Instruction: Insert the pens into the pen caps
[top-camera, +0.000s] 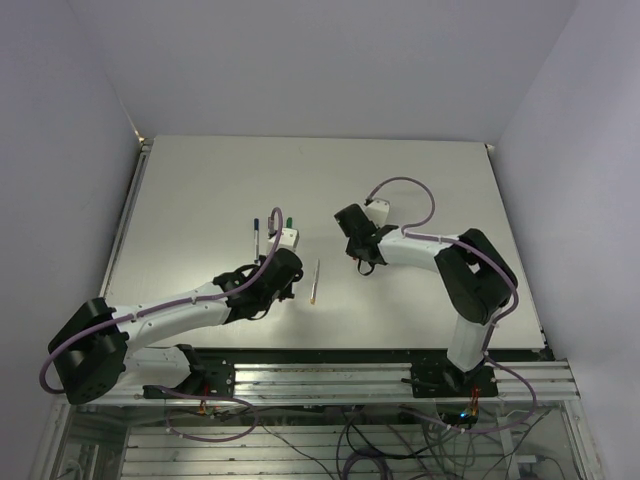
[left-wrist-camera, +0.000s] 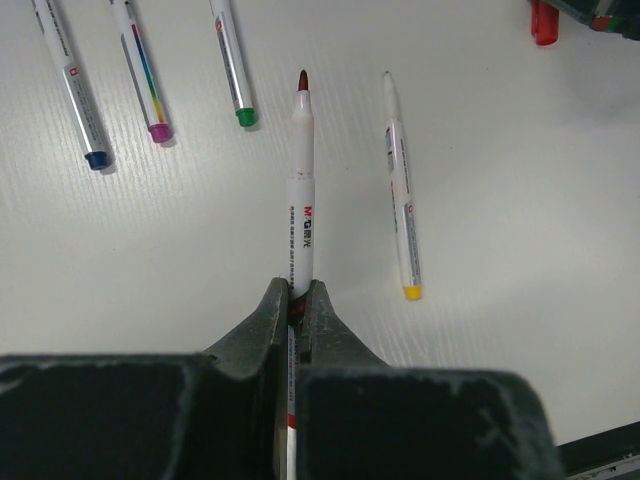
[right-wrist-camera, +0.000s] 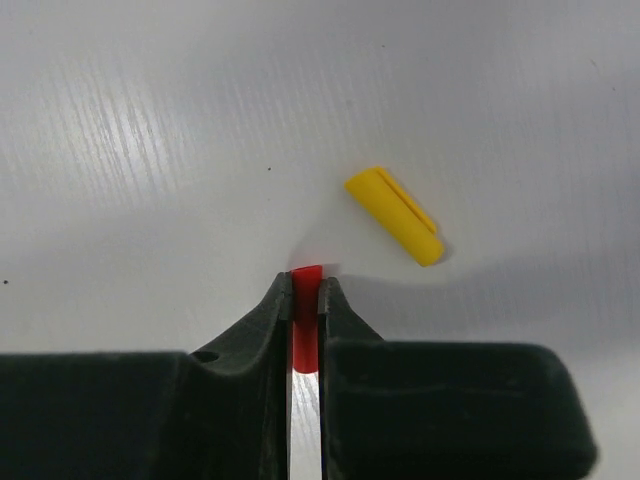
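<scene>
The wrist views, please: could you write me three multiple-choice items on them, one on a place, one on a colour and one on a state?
1. Where is the yellow cap?
A. fitted on a pen
B. loose on the table, just beyond the right tool
C. inside a box

2. What colour is the cap in the right tool?
A. blue
B. green
C. red

3. How is the pen in the left tool?
A. capped
B. tip bare
C. snapped in two

Key: 1 B, it lies free on the surface, touching nothing; 2 C, red shows between the shut jaws; 3 B, its dark red tip is uncovered.
</scene>
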